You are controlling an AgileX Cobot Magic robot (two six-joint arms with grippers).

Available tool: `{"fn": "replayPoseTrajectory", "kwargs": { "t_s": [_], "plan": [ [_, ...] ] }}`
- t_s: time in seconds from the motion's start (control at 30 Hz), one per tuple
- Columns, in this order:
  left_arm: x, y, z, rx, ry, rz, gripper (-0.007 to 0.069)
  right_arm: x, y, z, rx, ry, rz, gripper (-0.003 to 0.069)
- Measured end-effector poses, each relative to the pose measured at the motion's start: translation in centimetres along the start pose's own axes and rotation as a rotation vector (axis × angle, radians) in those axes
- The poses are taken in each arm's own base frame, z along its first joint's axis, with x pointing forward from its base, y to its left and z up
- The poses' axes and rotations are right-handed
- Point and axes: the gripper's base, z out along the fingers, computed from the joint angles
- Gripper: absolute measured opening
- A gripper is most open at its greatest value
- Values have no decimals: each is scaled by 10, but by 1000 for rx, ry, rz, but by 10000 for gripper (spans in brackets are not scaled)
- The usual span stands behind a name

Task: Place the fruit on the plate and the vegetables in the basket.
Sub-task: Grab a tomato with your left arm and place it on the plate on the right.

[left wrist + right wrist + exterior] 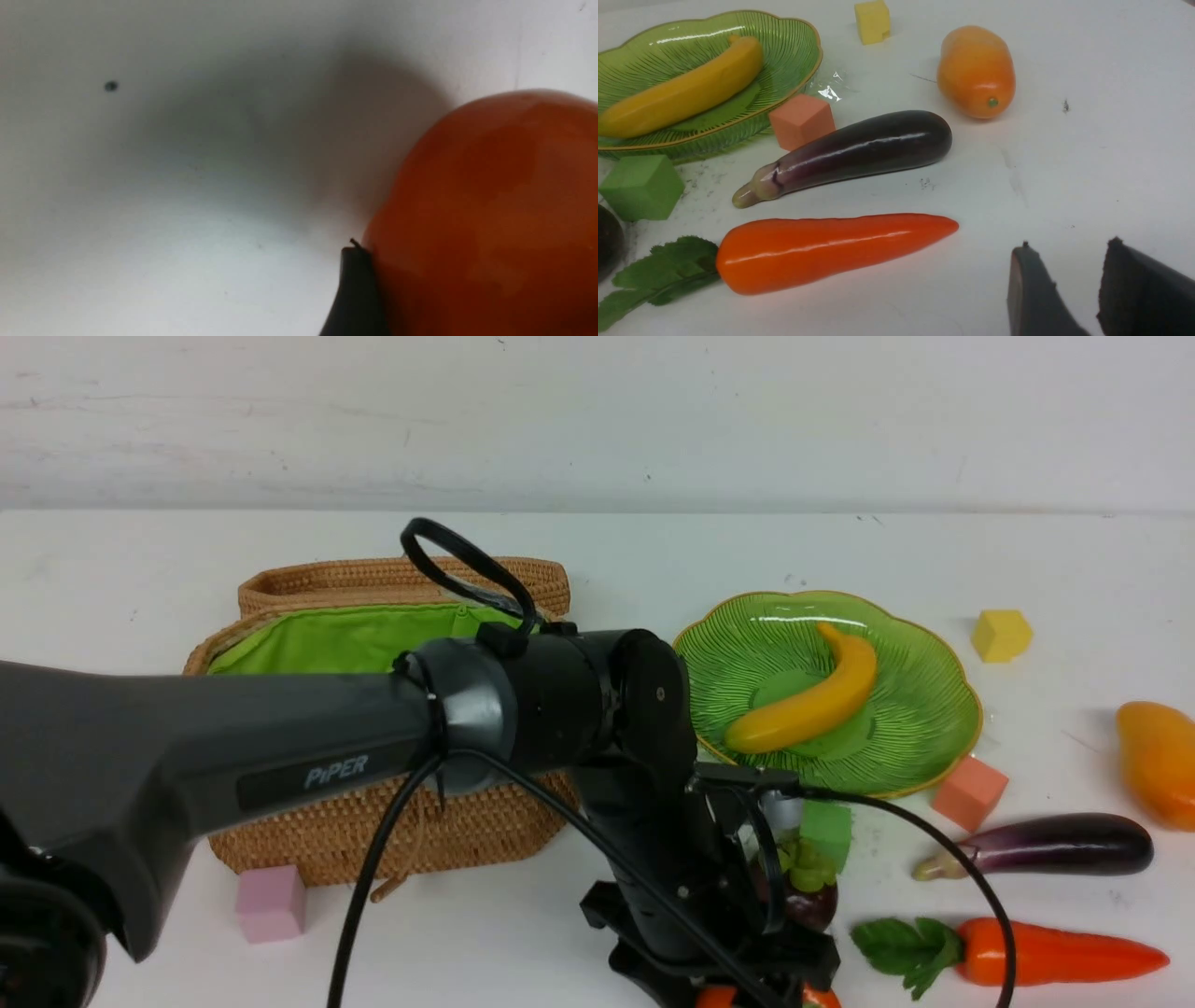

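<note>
Left wrist view alone shows a gripper finger (356, 291) touching the persimmon (490, 210)

Basket (467, 831) left, plate (924, 709) to its right, with the banana (808, 705) on the plate. Mango (1158, 761) far right. Eggplant (1055, 845) lies nearer the robot than the plate, carrot (1055, 954) nearer still, with the mangosteen (814, 901) just left of the carrot's leaves.
</note>
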Motion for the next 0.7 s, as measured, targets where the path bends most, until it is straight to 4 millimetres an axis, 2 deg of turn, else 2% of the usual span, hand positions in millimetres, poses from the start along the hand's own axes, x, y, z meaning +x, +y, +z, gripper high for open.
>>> {"fn": "replayPoseTrajectory", "kwargs": {
  "t_s": [0.4, 0.6, 0.7],
  "plan": [
    [0, -1, -2, 0, -4, 3, 505, 0, 0, 0, 0, 0, 0, 242],
    [2, -6, -16, 4, -36, 20, 505, 0, 0, 0, 0, 0, 0, 242],
    [6, -13, -32, 14, -53, 37, 505, 0, 0, 0, 0, 0, 0, 242]
  ]
}}
